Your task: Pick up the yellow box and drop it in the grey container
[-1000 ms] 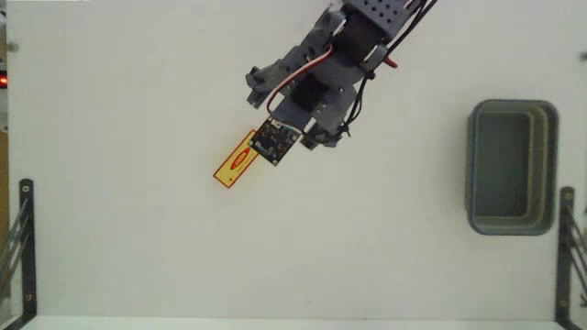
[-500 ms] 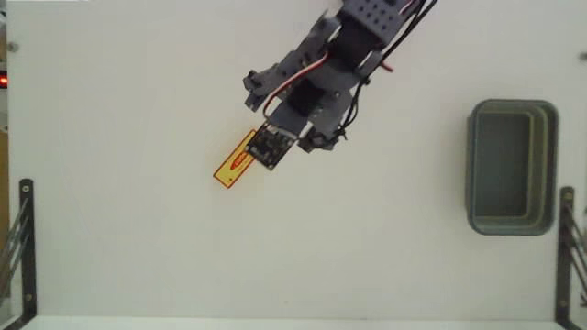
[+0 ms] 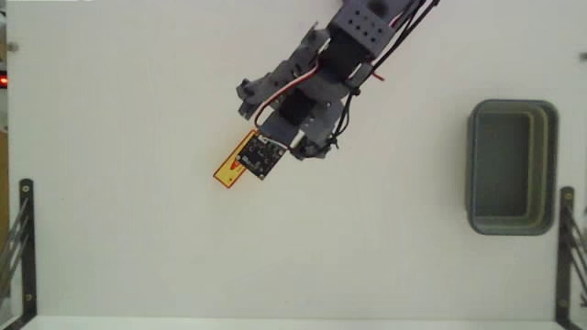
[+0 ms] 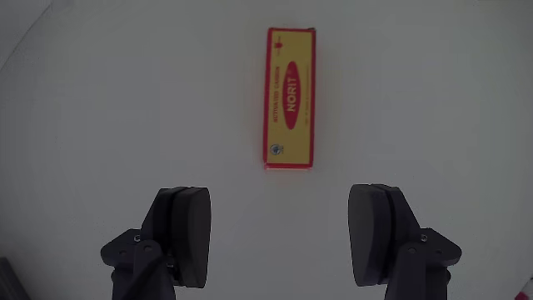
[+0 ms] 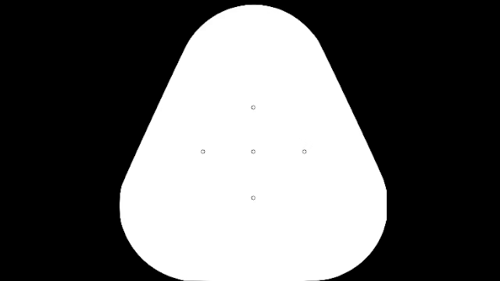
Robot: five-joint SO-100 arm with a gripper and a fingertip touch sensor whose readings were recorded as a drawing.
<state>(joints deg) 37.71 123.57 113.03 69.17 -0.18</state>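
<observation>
Now fingers (image 4: 279, 233) spread wide, empty; flat yellow box (image 4: 290, 98) on matte table; rounded grey container (image 3: 512, 167) apart

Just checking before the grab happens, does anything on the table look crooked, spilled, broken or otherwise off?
Nothing stands out. The yellow box lies flat and undamaged on the white table, lined up between the open fingers of the gripper. The grey container sits upright and empty at the right of the fixed view.
</observation>
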